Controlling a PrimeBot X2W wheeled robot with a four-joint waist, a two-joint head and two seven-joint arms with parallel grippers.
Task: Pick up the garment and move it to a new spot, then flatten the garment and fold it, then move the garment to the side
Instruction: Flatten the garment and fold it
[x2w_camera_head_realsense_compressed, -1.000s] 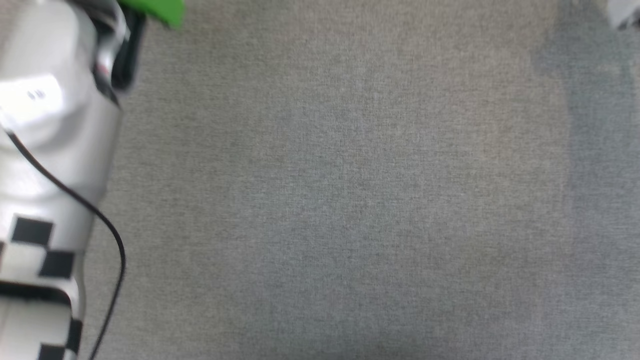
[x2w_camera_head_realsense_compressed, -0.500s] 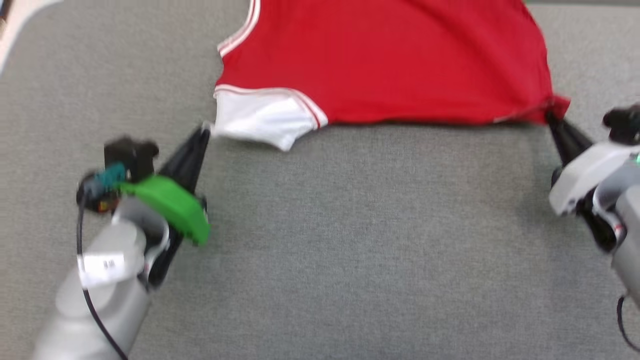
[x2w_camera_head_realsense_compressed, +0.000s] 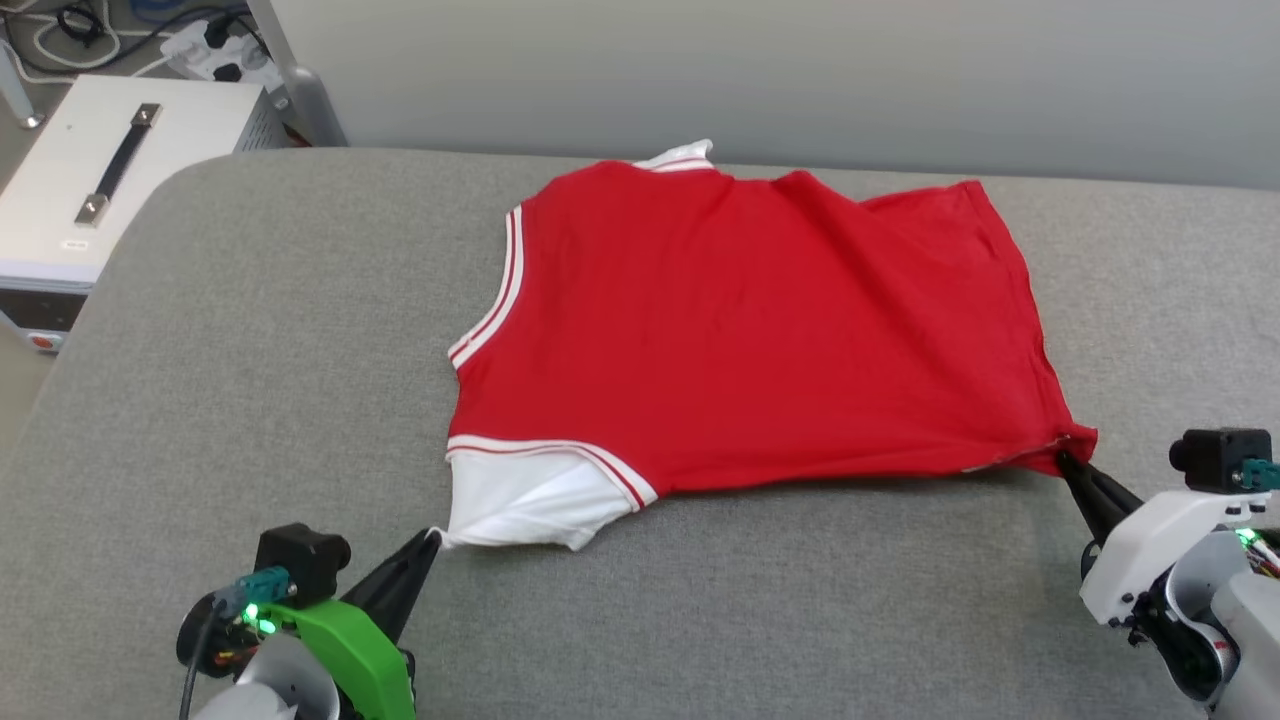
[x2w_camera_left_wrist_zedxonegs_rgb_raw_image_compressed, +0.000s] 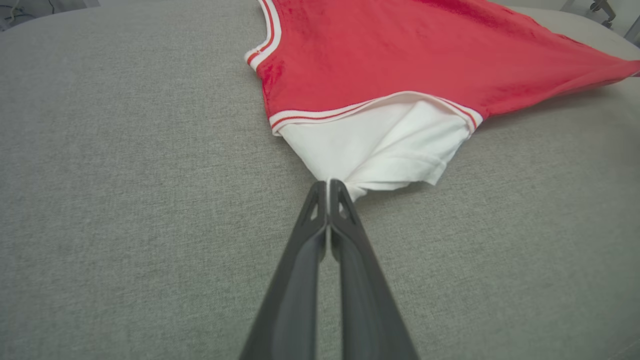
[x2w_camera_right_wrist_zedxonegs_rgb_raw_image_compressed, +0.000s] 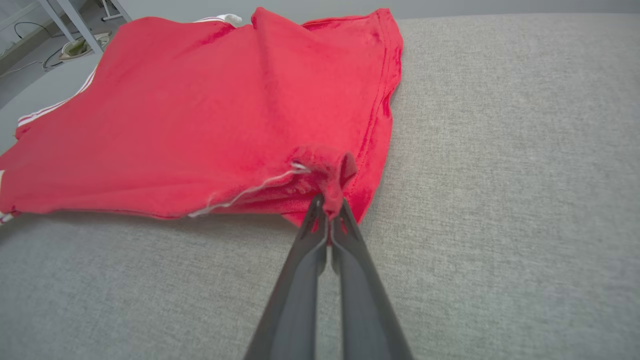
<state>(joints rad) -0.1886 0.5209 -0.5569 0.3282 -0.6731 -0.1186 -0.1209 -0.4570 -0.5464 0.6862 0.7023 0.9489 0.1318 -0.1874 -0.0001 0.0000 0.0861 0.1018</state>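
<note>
Across the middle of the head view, the garment (x2w_camera_head_realsense_compressed: 760, 330) lies spread on the grey fabric surface (x2w_camera_head_realsense_compressed: 250, 350). Plain red cloth faces up, with the striped neckline trim toward the left of the frame and the hem toward the right. 1 white sleeve (x2w_camera_head_realsense_compressed: 520, 500) hangs off its lower left corner, and a bit of the other white sleeve peeks out at the top edge.

At the lower left, the left tool (x2w_camera_head_realsense_compressed: 432, 535), on an arm with a green cover, has its 2 dark fingers pressed together on the tip of that white sleeve. The left wrist view shows the pinch clearly: the left tool (x2w_camera_left_wrist_zedxonegs_rgb_raw_image_compressed: 328, 182) grips the sleeve cloth, which fans out from the tips toward the red body of the garment (x2w_camera_left_wrist_zedxonegs_rgb_raw_image_compressed: 400, 55).

At the lower right, the right tool (x2w_camera_head_realsense_compressed: 1065, 458), on a white-cased arm, is clamped on the red hem corner (x2w_camera_head_realsense_compressed: 1078, 440). From the right wrist view, the right tool (x2w_camera_right_wrist_zedxonegs_rgb_raw_image_compressed: 327, 200) holds a small bunched fold of the garment (x2w_camera_right_wrist_zedxonegs_rgb_raw_image_compressed: 200, 125), with a loose white thread trailing along the seam beside it.

Between the 2 grips the near edge of the cloth runs fairly straight, with a thin shadow under it.

At the upper left of the head view, past the surface's rounded corner, stands a white box (x2w_camera_head_realsense_compressed: 110, 170) with a black handle.
</note>
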